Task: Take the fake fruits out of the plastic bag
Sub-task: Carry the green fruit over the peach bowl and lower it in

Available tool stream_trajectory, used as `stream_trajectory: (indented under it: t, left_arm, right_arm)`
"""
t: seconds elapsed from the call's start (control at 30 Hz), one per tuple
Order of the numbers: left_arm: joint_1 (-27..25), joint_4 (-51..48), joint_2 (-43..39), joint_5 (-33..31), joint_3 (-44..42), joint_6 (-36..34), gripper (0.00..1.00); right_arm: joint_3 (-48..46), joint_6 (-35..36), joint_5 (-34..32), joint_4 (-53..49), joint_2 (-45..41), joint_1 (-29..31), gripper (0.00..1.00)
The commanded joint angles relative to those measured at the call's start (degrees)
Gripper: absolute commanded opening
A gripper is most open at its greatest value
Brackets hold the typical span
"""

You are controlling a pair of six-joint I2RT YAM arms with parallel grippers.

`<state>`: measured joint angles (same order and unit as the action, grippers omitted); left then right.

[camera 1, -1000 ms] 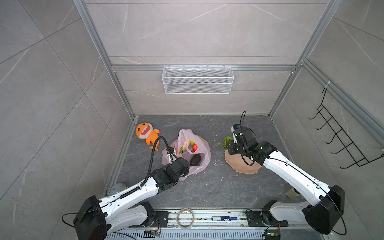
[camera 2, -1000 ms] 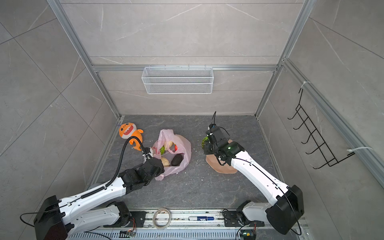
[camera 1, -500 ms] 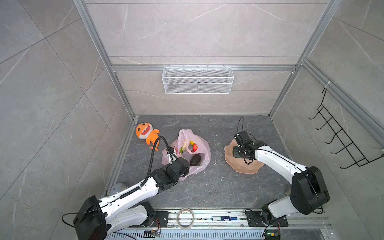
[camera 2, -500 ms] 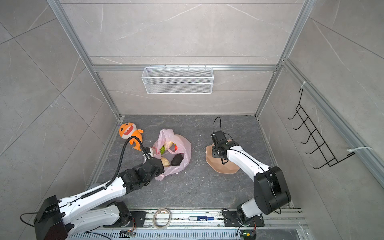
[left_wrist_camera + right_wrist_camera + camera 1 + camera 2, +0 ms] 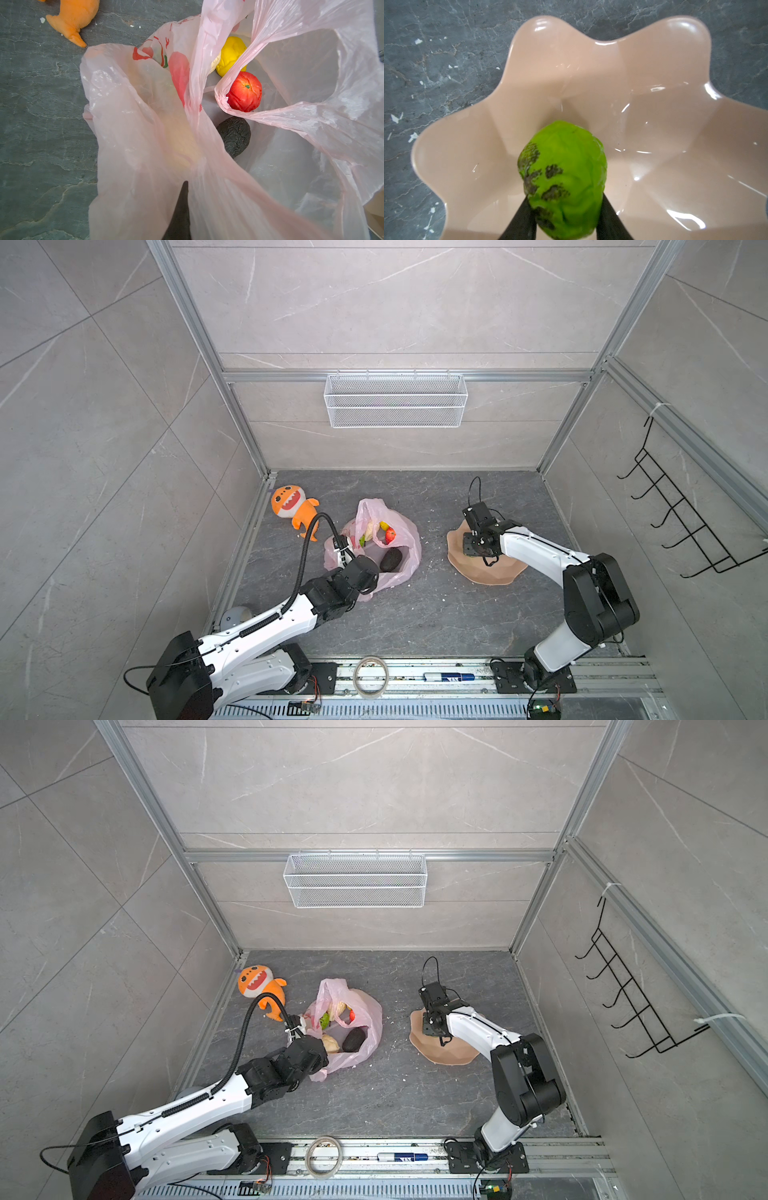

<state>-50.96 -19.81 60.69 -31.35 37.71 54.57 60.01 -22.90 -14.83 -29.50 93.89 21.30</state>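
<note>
The green bumpy fruit [image 5: 564,176] is pinched in the right gripper [image 5: 564,199] over the hollow of the peach bowl [image 5: 591,62], right of centre in both top views. It is best to let go only once the fruit is low and central, so it settles instead of rolling over the wavy rim. Left of centre, the plastic bag [image 5: 409,543] holds the red apple [image 5: 245,92], lemon [image 5: 230,55] and avocado [image 5: 234,136], its film clamped by the closed left gripper [image 5: 185,187], which should hold the mouth wide.
</note>
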Motion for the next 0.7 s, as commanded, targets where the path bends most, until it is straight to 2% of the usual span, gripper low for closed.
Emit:
stream_trajectory:
  t: [0.0,0.67]
  left_arm:
    - [0.2,-0.7,-0.8,-1.0,1.4,-0.7,0.00]
    - [0.2,-1.6,-1.9,-1.5,1.1,-0.4,0.00]
  right_arm:
    - [1.0,-0.5,0.0,0.5,0.9,-0.1,0.25]
    - [0.4,-0.5,-1.7,-3.0,-3.9,-0.2,0.55]
